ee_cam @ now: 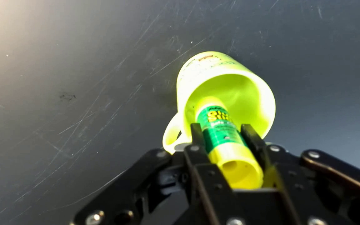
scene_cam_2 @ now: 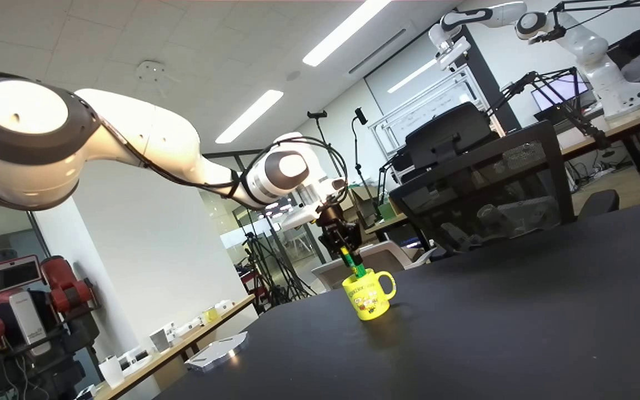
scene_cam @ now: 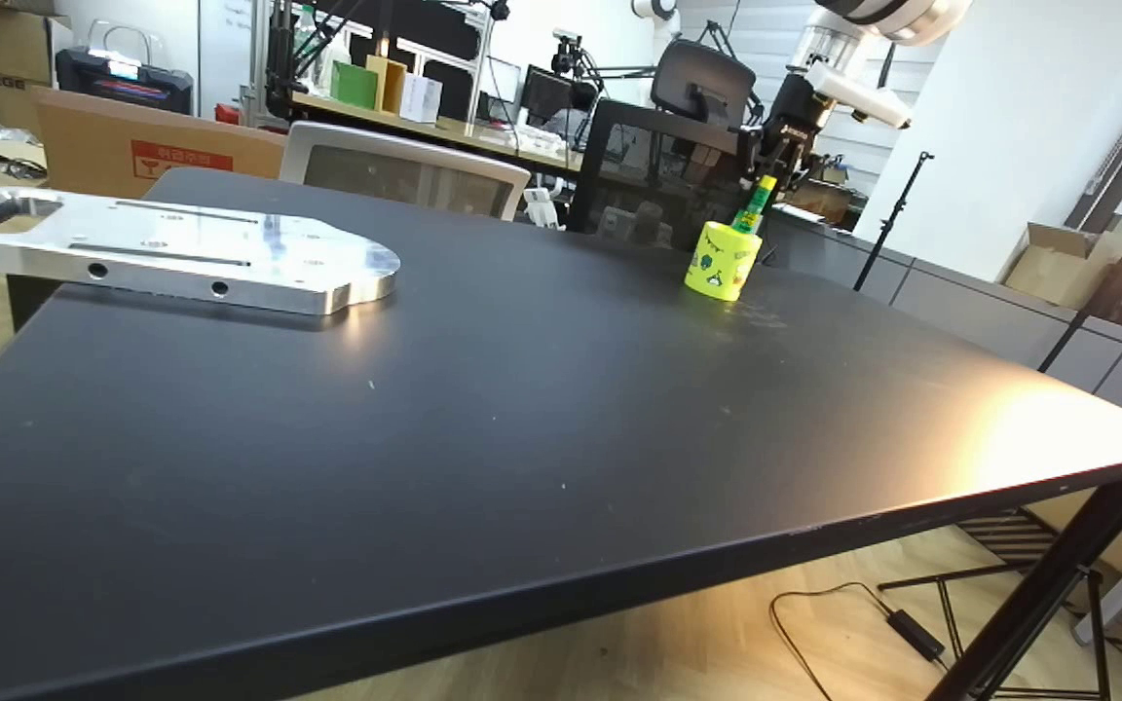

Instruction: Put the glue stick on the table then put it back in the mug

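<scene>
The lime-green mug (scene_cam: 720, 261) stands upright on the black table (scene_cam: 483, 419); it also shows in an exterior view (scene_cam_2: 368, 299) with its handle. In the wrist view the mug (ee_cam: 192, 73) opens toward me, handle at lower left. The glue stick (ee_cam: 219, 131) has a green label and a yellow end. It leans out of the mug's mouth in both exterior views (scene_cam: 750, 212) (scene_cam_2: 356, 269). My gripper (ee_cam: 222, 128) (scene_cam_2: 350, 256) has its fingers against both sides of the stick, shut on it just above the mug. The stick's lower tip is inside the mug; whether it touches the bottom is hidden.
A silver metal plate (scene_cam: 259, 243) lies at another part of the table and also shows in an exterior view (scene_cam_2: 217, 351). Office chairs (scene_cam: 405, 170) (scene_cam_2: 486, 183) stand close along the table's edge, near the mug. A bright lamp glare falls on a table corner.
</scene>
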You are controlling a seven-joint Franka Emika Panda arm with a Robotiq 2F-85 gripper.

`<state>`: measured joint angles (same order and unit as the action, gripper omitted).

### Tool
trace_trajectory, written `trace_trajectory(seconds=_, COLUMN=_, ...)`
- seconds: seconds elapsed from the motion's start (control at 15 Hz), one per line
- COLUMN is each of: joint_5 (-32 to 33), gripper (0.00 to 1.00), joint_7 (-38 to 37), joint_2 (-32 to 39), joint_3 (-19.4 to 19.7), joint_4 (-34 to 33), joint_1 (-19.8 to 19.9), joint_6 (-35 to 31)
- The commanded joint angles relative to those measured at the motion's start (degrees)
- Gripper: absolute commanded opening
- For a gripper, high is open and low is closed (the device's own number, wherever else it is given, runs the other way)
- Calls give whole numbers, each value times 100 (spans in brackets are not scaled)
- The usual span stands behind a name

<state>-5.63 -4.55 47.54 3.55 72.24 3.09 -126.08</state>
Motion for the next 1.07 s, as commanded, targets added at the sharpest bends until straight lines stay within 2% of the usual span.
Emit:
trace_trajectory(seconds=0.0, joint_5=12, gripper=9, joint_7=-137, joint_2=352, joint_3=-48, joint_4=-600, joint_1=83, joint_6=275)
trace_trajectory(seconds=0.93, joint_5=7, gripper=9, joint_7=-142, joint_2=823, joint_3=-71, joint_4=-1167, joint_1=114, joint_6=578)
trace_trajectory(seconds=1.0, joint_5=3, gripper=49, joint_7=-154, joint_2=834, joint_3=-72, joint_4=-1191, joint_1=114, joint_6=595)
